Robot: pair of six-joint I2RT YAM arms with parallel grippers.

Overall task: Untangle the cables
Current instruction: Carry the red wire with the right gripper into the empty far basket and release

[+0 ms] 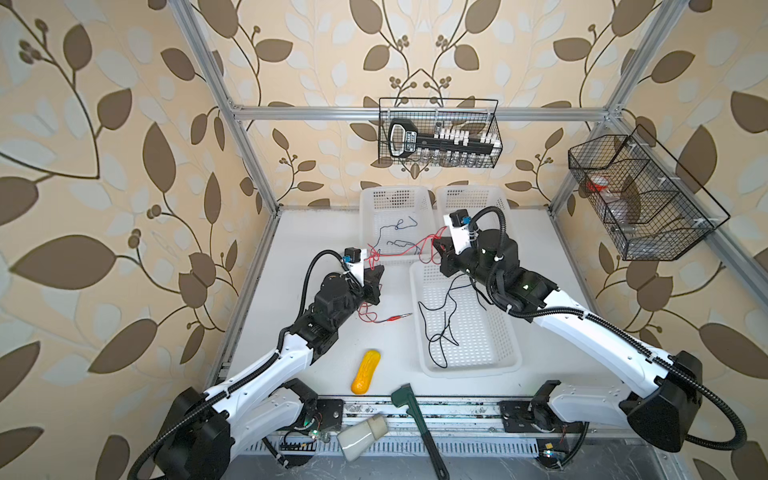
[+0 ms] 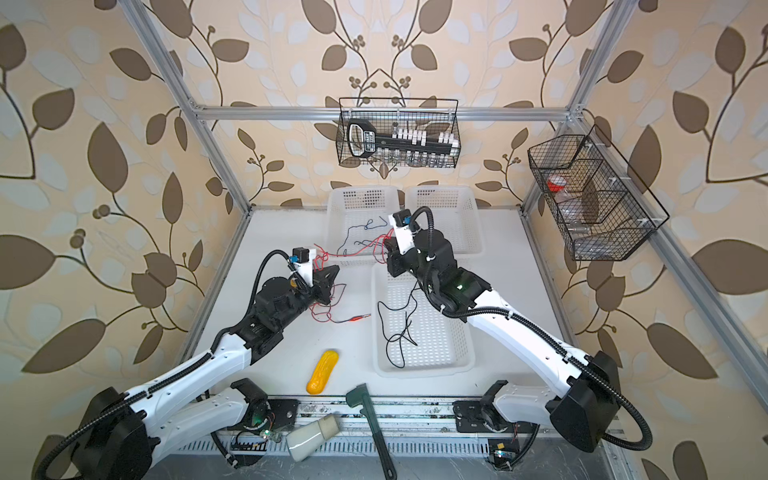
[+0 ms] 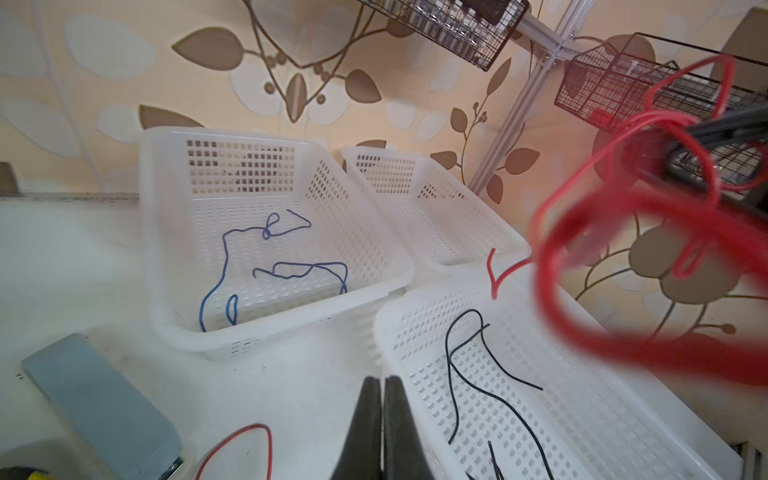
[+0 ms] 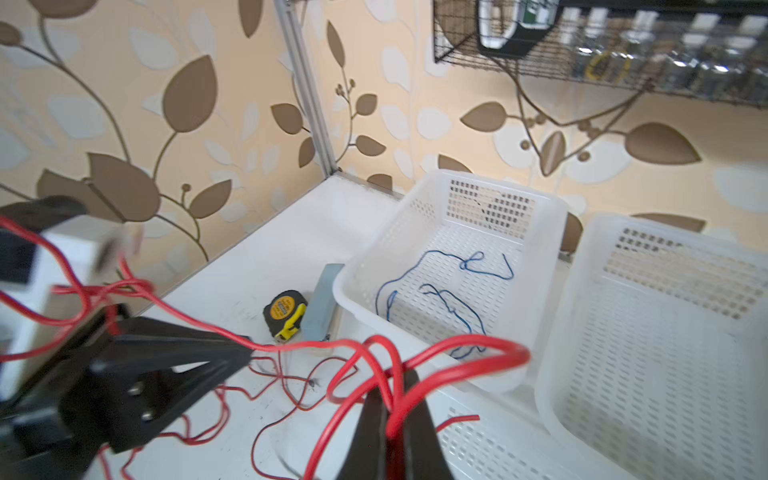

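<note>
Both top views show the left gripper [image 3: 381,386] raised over the tabletop [image 1: 316,232], left of centre. Its fingers are pressed together. No strand shows between them in the left wrist view, so I cannot confirm that it holds anything.

The red cable [image 4: 307,344] is the item in hand.
- A knotted bunch of it hangs against the left gripper's upper body, beside the wrist camera.
- Loose loops and one end trail on the tabletop below.
- One strand runs rightward through the air to the right gripper [image 4: 392,399].

Far left basket [image 3: 249,340]: contains the blue cable [image 3: 225,253] alone, lying slack on the floor of the basket, apart from the other cables.

The right gripper is clamped on the red cable and holds it above the gap between the baskets. My judgement is that the two arms are set apart to draw the strand out and expose the knot at the left end.

Near basket [image 1: 478,370]: contains the black cable [image 3: 448,349] alone, in loose curves.

Far right basket [image 4: 656,353]: nothing in it. It is presumably kept for the red cable.

Assessment: two colours are sorted and one is outstanding. The bunch draped on the left arm may snag if it is pulled harder.
</note>
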